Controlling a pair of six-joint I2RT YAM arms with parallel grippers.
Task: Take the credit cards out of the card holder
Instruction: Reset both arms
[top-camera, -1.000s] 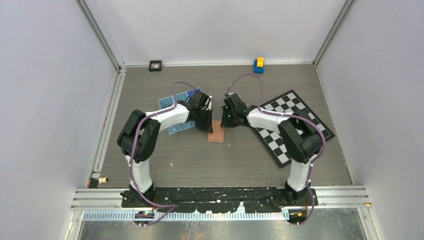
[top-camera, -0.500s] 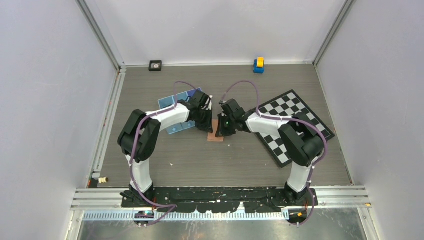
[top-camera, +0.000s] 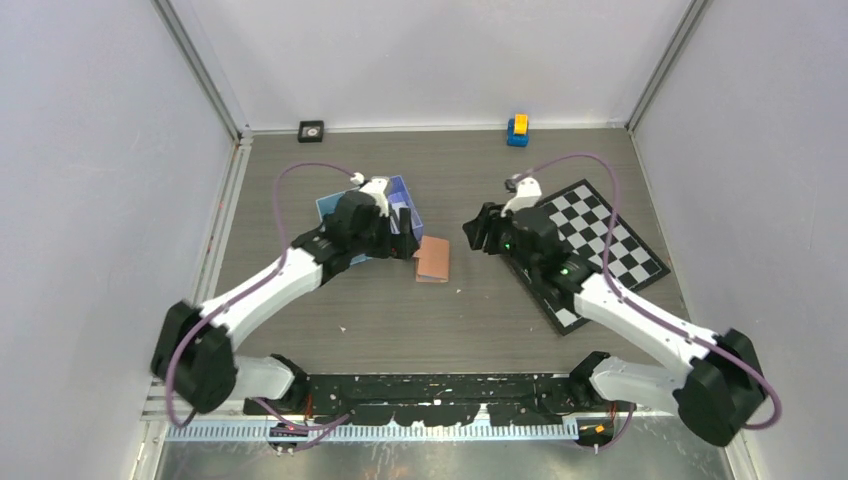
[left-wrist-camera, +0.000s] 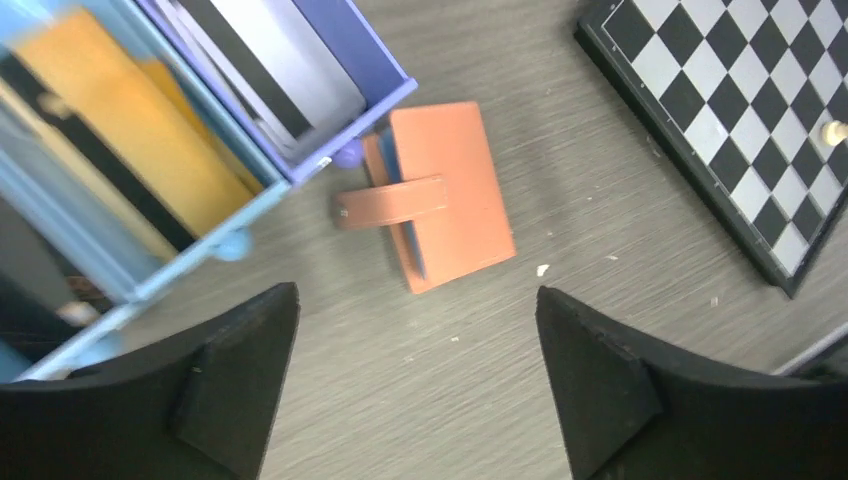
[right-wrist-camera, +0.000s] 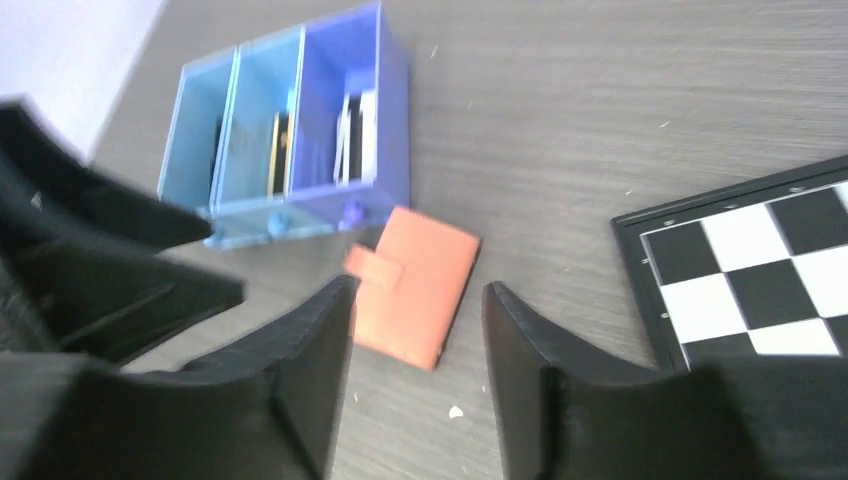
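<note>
On table, card holder lies flat; left gripper, right gripper both spread, holding nothing

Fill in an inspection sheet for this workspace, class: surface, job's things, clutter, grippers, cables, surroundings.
surface: grey wood-grain table, a few pale specks.
job's things: card holder lies flat beside the blue tray, strap tab sticking out; cards stand in the tray's compartments.
clutter: checkered board, blue-yellow block, small black square.
grippers: left gripper and right gripper off the table, jaws open, empty.
cables: purple cable loops over each arm.
surroundings: pale walls, metal rails.
</note>
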